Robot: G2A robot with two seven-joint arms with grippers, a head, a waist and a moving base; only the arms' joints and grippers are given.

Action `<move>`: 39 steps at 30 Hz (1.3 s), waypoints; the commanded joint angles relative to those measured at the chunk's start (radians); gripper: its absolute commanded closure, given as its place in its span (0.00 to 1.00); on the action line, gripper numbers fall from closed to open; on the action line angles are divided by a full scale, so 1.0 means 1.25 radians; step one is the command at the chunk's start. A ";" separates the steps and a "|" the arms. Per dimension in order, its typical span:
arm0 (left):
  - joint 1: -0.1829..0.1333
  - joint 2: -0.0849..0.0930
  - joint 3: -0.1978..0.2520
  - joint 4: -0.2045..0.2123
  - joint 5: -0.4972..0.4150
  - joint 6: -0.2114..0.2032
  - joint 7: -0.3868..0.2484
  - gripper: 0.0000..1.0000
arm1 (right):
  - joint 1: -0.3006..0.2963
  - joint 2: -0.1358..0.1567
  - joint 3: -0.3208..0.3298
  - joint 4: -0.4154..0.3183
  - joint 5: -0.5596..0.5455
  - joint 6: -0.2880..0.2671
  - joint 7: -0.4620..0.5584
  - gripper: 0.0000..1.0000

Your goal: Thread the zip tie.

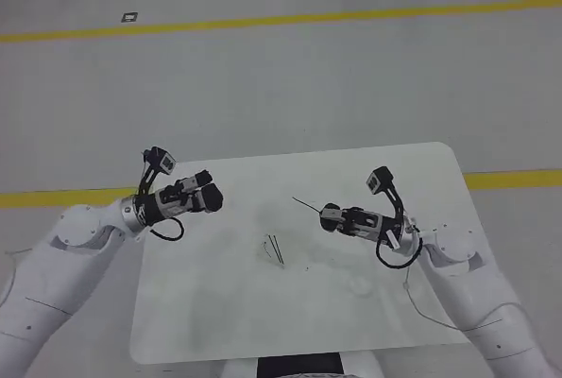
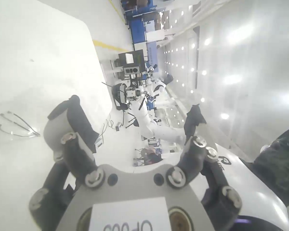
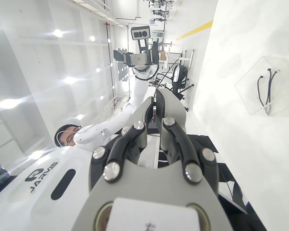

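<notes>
Right pincer (image 3: pixel 156 95) is seen clamped on a thin black zip tie (image 1: pixel 307 205), held out over the table (image 1: pixel 422 180) towards the left pincer (image 2: pixel 134 116), which is spread wide and empty, well apart. Trouble can be expected from the zip tie: so slender a free end may be flexed, knocked aside or missed as it is caught. Spare zip ties (image 1: pixel 274 249) lie between.

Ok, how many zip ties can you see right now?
4. One zip tie is pinched in the right gripper, its end poking out. A bunch of three lies on the table between the arms; another could hide in it.
</notes>
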 commanded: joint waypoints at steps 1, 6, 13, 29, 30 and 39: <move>-0.007 -0.007 0.013 0.009 -0.046 -0.004 -0.076 0.00 | 0.014 -0.002 -0.014 0.008 0.024 -0.008 0.032 1.00; -0.046 -0.034 0.057 0.069 -0.133 -0.004 -0.239 0.00 | 0.078 -0.014 -0.068 0.045 0.086 -0.025 0.098 1.00; -0.092 -0.070 0.103 0.134 -0.142 -0.004 -0.276 0.00 | 0.154 -0.035 -0.155 0.087 0.108 -0.042 0.127 1.00; -0.096 -0.088 0.129 0.133 -0.193 0.020 -0.351 0.00 | 0.179 -0.044 -0.190 0.082 0.132 -0.076 0.178 1.00; -0.101 -0.092 0.138 0.135 -0.194 0.029 -0.358 0.00 | 0.186 -0.046 -0.197 0.086 0.136 -0.078 0.185 1.00; -0.147 -0.113 0.221 0.147 -0.234 0.042 -0.358 0.00 | 0.250 -0.070 -0.264 0.146 0.180 -0.095 0.226 1.00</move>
